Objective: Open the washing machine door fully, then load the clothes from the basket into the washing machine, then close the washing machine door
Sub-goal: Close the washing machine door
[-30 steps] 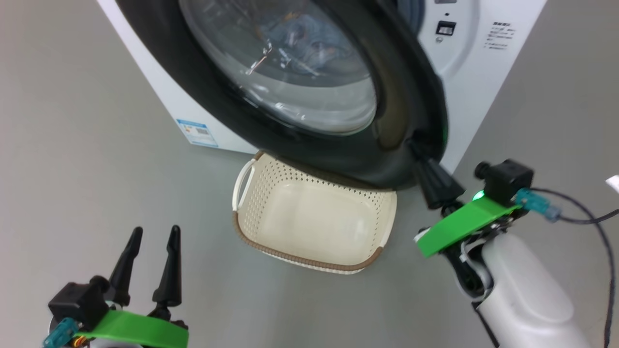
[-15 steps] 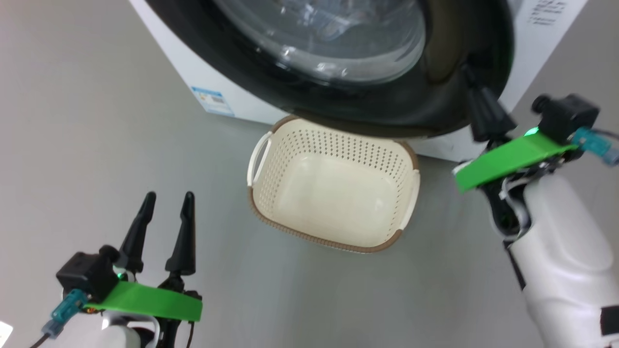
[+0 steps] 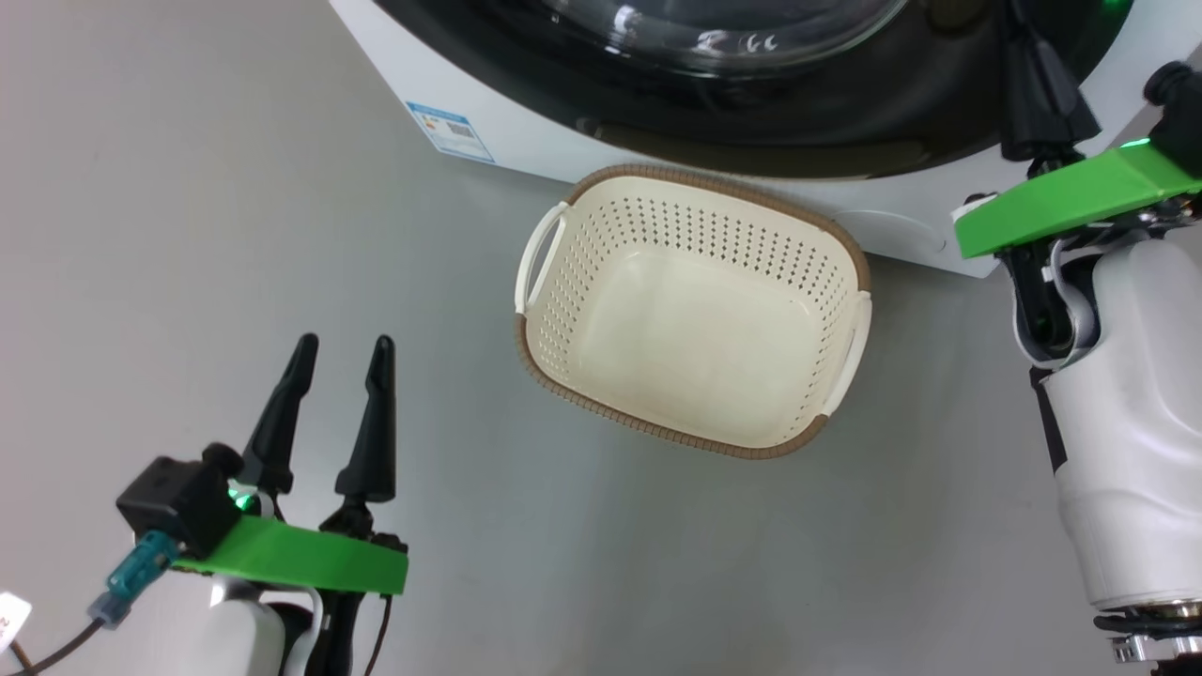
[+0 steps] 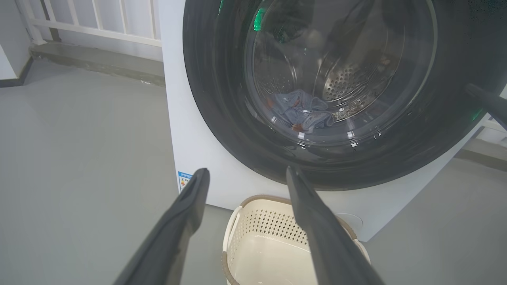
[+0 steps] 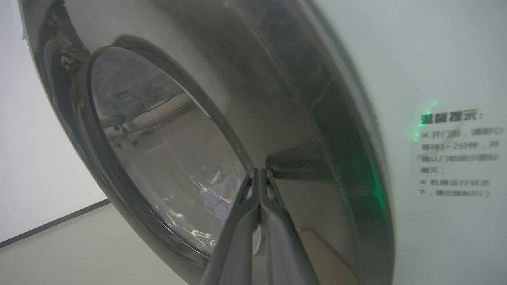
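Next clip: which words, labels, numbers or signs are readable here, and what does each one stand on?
"温馨提示:" heads a printed notice on the white front of the washing machine, right of the washing machine door.
Notice lines beneath: Chinese print, blurred; only "1~2分钟" reads with some confidence.
Blue label low on the washing machine front: too small to read.
Basket: no text.

A smooth grey floor (image 3: 235,235) spreads on all sides, matt, with a soft sheen under even, diffuse light. In the left wrist view, a white railing (image 4: 95,19) of upright bars stands above a low grey ledge (image 4: 99,63). A pale wall (image 5: 35,158) meets the floor along a dark skirting (image 5: 51,224).
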Controlling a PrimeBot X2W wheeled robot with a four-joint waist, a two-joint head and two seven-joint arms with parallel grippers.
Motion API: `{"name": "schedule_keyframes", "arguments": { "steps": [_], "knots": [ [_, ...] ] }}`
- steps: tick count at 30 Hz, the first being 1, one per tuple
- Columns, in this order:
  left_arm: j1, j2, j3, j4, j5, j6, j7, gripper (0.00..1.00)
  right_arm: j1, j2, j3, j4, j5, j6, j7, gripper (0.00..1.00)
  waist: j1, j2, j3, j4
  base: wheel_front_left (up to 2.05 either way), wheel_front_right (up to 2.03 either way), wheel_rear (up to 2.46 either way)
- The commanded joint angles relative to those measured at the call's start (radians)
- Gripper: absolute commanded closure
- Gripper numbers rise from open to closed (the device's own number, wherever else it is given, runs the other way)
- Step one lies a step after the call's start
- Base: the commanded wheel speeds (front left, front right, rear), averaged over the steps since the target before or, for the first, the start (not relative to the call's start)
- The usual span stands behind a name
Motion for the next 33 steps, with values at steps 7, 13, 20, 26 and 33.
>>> {"name": "schedule_keyframes", "arguments": {
  "steps": [7, 13, 20, 26, 33],
  "knots": [
    [-0.053, 0.022, 0.025, -0.028, -0.009, -0.002, -0.006, 0.00, -0.068, 0.029, -0.043, -0.026, -0.022, 0.001, -0.005, 1.00, 0.0000, -0.0001, 0.036, 0.010, 0.00, 0.00, 0.00],
    [-0.064, 0.025, 0.026, -0.027, -0.012, -0.002, -0.006, 0.00, -0.088, 0.034, -0.047, -0.022, -0.028, 0.001, -0.005, 1.00, 0.0000, -0.0001, 0.048, 0.009, 0.00, 0.00, 0.00],
    [-0.053, 0.030, 0.032, -0.011, -0.006, -0.002, -0.006, 0.00, -0.042, 0.039, -0.001, -0.016, -0.017, 0.001, -0.005, 1.00, 0.0000, -0.0001, 0.016, 0.000, 0.00, 0.00, 0.00],
    [-0.022, 0.043, 0.040, 0.014, 0.000, -0.002, -0.006, 0.00, 0.040, 0.040, 0.047, -0.011, 0.000, 0.001, -0.005, 0.71, 0.0000, -0.0001, -0.038, -0.021, 0.00, 0.00, 0.00],
    [0.018, 0.063, 0.053, 0.057, 0.001, -0.002, -0.006, 0.00, 0.140, 0.052, 0.093, -0.017, 0.024, 0.001, -0.005, 0.00, 0.0000, -0.0001, -0.110, -0.052, 0.00, 0.00, 0.00]
  ]
}}
